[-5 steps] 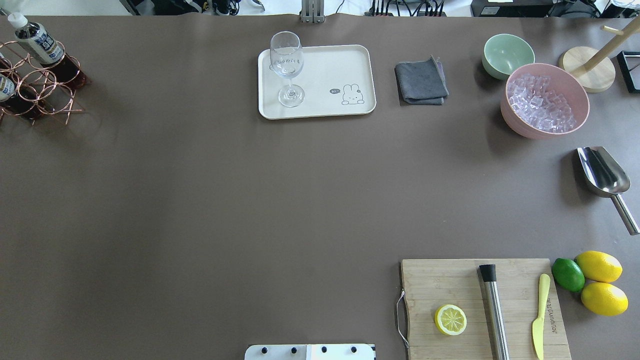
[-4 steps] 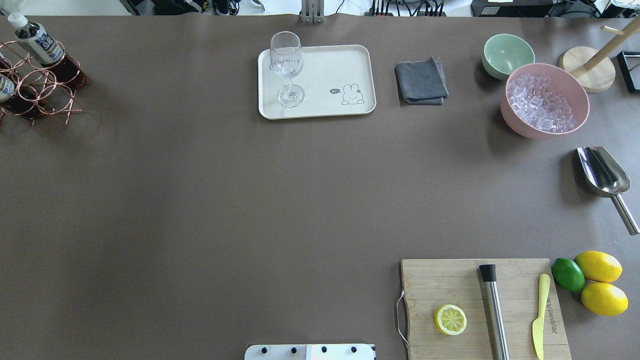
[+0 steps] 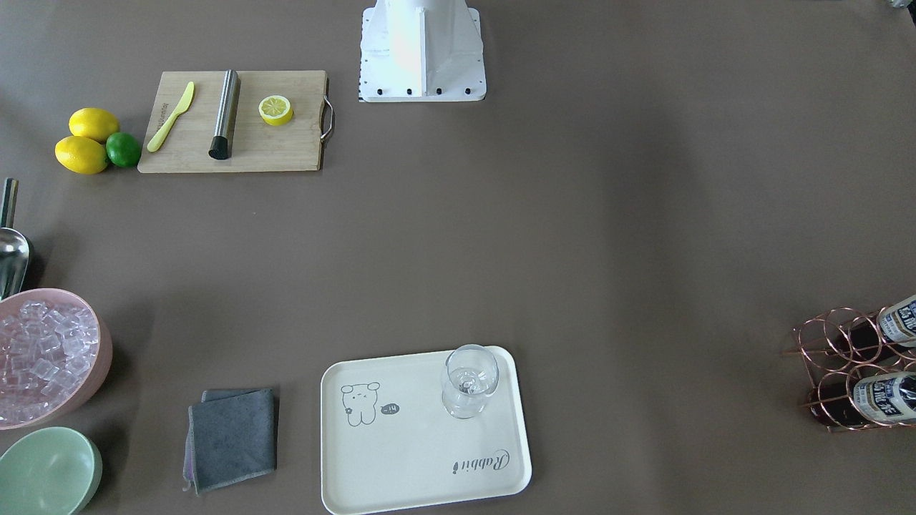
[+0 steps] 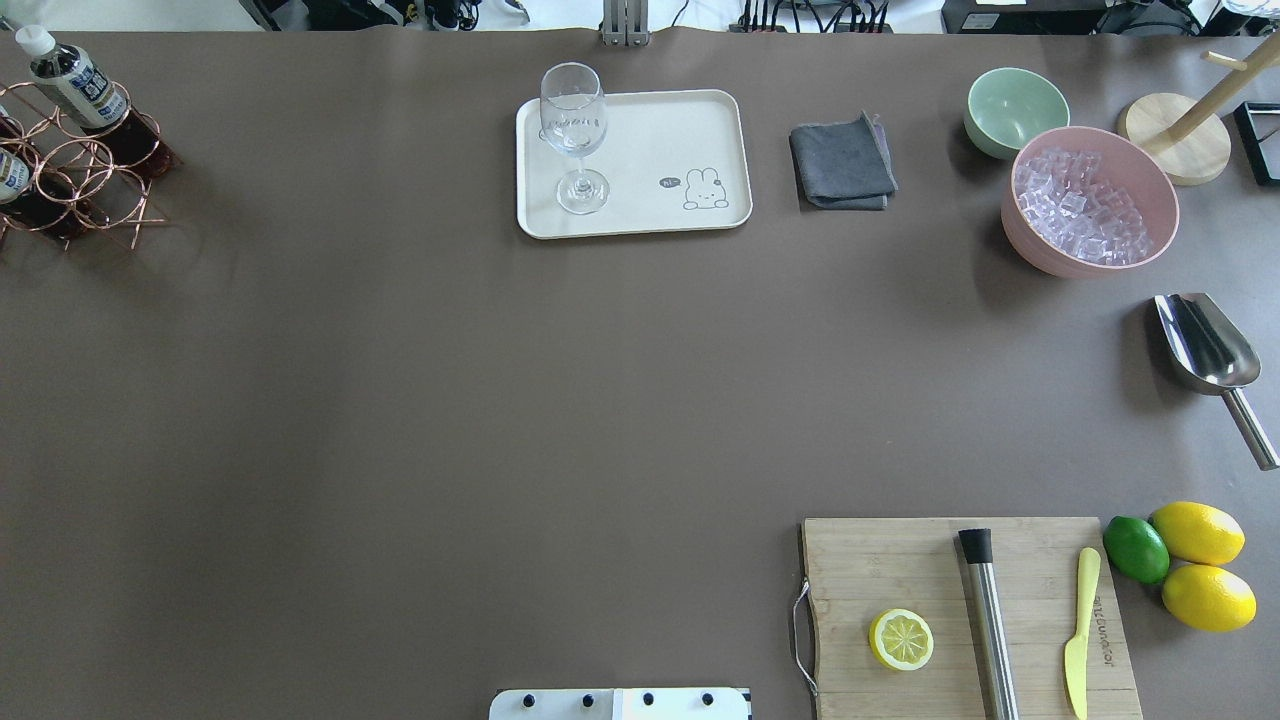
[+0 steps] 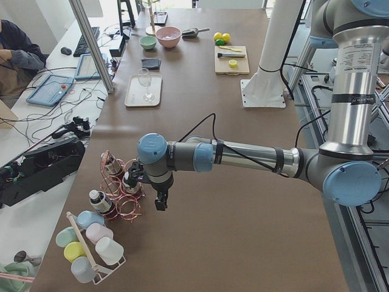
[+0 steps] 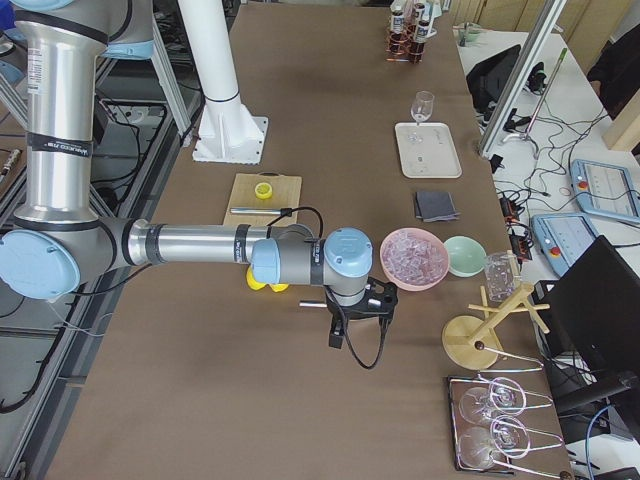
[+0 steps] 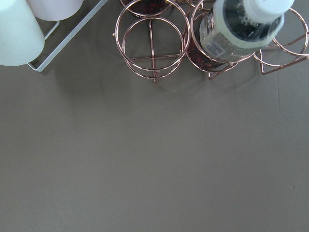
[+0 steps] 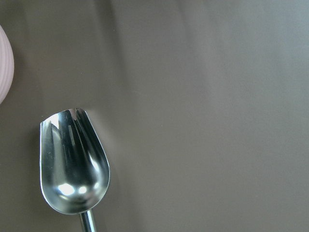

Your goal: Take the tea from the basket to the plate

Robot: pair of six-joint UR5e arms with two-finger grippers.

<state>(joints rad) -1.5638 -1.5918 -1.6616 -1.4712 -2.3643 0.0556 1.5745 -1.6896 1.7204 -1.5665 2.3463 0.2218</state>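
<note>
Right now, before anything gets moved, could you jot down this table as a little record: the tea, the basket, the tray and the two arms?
tea: standing in the basket, none on the plate
basket: copper wire, at the table's far corner on the robot's left
plate: holds only a wine glass
left gripper: low beside the basket; open or shut unclear
right gripper: near the ice bowl and metal scoop; open or shut unclear
progress: no bottle lifted yet
</note>
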